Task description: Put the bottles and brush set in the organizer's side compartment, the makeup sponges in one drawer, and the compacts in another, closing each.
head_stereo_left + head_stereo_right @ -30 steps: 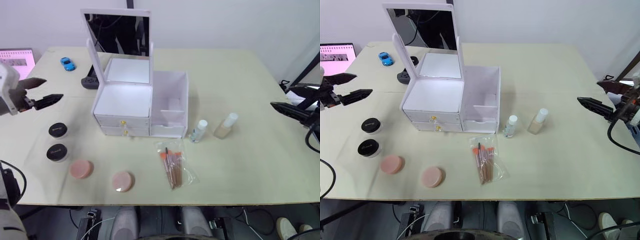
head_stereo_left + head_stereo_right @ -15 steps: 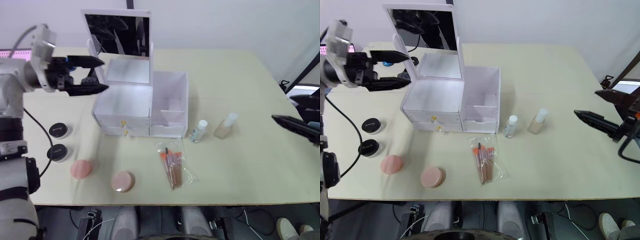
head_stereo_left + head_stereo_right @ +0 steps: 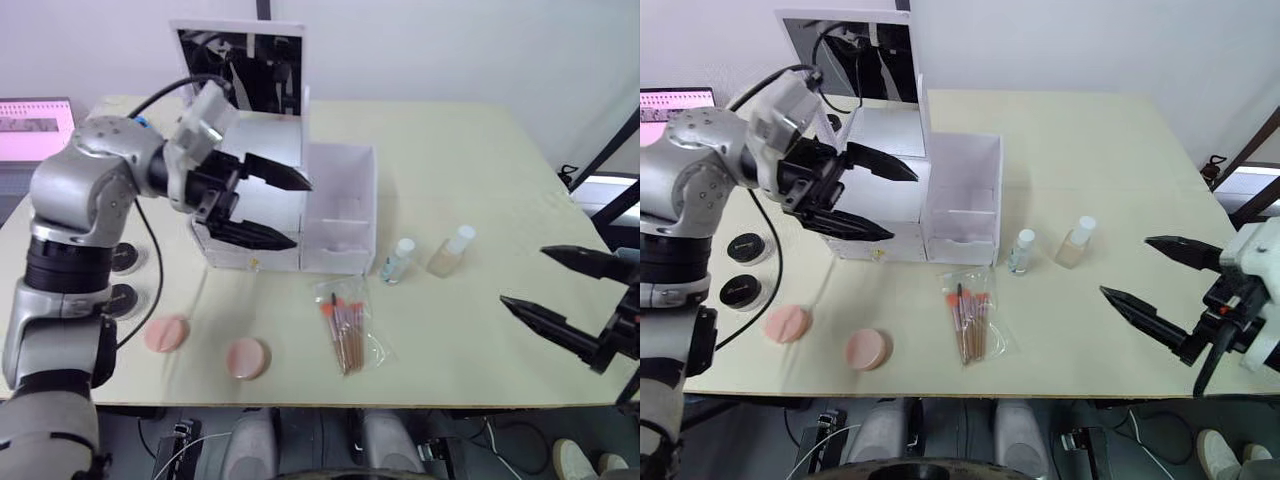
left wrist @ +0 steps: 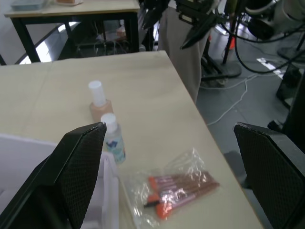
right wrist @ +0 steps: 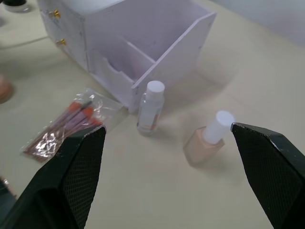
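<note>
At the far left we see two black compacts (image 3: 745,247), with two pink makeup sponges (image 3: 786,323) nearer us on the table (image 3: 1090,150). Our left gripper (image 3: 268,208) hangs with its fingers spread wide and empty in front of the white organizer (image 3: 340,215), whose mirror lid stands raised. The bagged brush set (image 3: 346,326) lies just near of the organizer's open side compartment. The clear bottle (image 5: 151,107) and the beige bottle (image 5: 209,138) stand upright to the right of it. Our right gripper (image 3: 1160,285) hovers wide apart and empty over the table's right near side.
</note>
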Controlling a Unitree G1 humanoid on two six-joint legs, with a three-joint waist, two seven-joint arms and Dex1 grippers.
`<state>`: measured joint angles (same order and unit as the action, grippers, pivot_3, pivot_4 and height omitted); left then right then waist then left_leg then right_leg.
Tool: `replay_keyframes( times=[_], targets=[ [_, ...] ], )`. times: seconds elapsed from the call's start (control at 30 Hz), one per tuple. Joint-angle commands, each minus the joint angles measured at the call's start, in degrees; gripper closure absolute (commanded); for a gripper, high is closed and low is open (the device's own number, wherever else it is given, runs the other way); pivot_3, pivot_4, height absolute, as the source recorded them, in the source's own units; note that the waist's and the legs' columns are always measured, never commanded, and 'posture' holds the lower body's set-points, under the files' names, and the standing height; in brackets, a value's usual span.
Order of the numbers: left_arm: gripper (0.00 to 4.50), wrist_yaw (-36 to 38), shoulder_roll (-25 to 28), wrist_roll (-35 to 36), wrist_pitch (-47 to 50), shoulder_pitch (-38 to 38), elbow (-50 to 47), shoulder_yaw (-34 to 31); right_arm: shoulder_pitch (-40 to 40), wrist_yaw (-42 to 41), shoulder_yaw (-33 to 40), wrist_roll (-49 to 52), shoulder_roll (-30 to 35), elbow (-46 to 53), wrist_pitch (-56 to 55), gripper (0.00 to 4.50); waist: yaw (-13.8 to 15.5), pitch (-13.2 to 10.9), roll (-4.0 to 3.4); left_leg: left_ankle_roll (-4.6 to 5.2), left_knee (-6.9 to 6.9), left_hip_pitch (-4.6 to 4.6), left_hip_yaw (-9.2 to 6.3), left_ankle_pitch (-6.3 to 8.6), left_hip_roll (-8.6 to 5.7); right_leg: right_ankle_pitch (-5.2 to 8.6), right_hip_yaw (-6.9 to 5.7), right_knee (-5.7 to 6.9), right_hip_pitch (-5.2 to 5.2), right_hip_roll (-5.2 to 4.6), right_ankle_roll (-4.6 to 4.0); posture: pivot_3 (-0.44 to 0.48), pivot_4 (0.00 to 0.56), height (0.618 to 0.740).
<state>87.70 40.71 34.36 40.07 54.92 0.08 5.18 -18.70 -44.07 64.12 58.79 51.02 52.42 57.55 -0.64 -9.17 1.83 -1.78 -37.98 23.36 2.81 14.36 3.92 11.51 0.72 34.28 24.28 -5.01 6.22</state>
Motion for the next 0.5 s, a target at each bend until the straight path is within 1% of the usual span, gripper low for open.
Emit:
replay_keyframes(
  times=[0.03,0.1,0.2,0.23,0.27,0.37,0.5],
  targets=[
    [0.02,-3.6,0.4,1.9,3.1,1.8,-3.0,-2.0,0.9,5.8,-0.3,2.8,0.6,0.5,-0.7,0.00,-0.1,0.0,-0.01,0.00,0.00,0.00,-0.01,0.00,0.00,0.00,0.00,0.00,0.00,0.01,0.00,0.000,0.150,0.723],
    [0.02,-4.9,1.3,2.9,4.4,0.6,-5.4,-2.9,3.0,9.6,-4.4,2.3,1.7,-0.9,-0.9,0.00,-0.3,0.0,-0.01,0.01,0.01,-0.02,-0.07,0.00,0.00,-0.01,0.00,0.00,0.02,0.04,-0.02,0.000,0.150,0.723],
    [0.02,-7.8,3.8,3.9,5.3,-3.2,-10.5,-5.6,9.6,13.5,-14.1,-1.3,4.0,-8.9,-1.7,0.00,-0.5,0.0,-0.07,0.01,0.02,-0.05,-0.10,0.01,-0.03,-0.06,0.06,-0.03,0.07,0.05,-0.10,0.000,0.150,0.723],
    [0.02,-8.9,4.1,4.1,5.4,-3.9,-11.5,-6.2,11.0,14.1,-16.0,-2.0,4.4,-10.6,-2.0,0.00,-0.6,-0.1,-0.07,0.01,0.03,-0.05,-0.12,0.01,-0.04,-0.08,0.07,-0.05,0.08,0.07,-0.14,0.000,0.150,0.723],
    [0.02,-10.1,4.4,4.4,5.7,-4.5,-12.2,-6.8,12.5,14.6,-17.6,-2.0,4.4,-11.8,-2.1,0.00,-0.4,-0.1,-0.10,0.01,0.03,-0.06,-0.13,0.01,-0.04,-0.09,0.08,-0.05,0.08,0.08,-0.15,0.000,0.150,0.723],
    [0.02,-15.3,6.0,6.3,8.1,-8.9,-16.6,-10.9,17.2,14.2,-26.3,-6.0,4.1,-17.0,-5.1,0.00,0.0,-0.1,-0.09,0.01,0.03,-0.01,-0.21,0.00,-0.07,-0.09,0.07,-0.05,0.10,0.10,-0.16,0.000,0.150,0.723],
    [0.02,-20.4,7.6,9.2,11.0,-14.6,-22.4,-14.9,21.5,12.8,-32.3,-9.6,2.9,-22.8,-8.7,0.00,0.0,-0.1,-0.12,0.01,0.06,0.07,-0.21,0.01,-0.08,-0.07,0.08,-0.13,0.12,0.12,-0.13,0.000,0.150,0.723]
  ],
)
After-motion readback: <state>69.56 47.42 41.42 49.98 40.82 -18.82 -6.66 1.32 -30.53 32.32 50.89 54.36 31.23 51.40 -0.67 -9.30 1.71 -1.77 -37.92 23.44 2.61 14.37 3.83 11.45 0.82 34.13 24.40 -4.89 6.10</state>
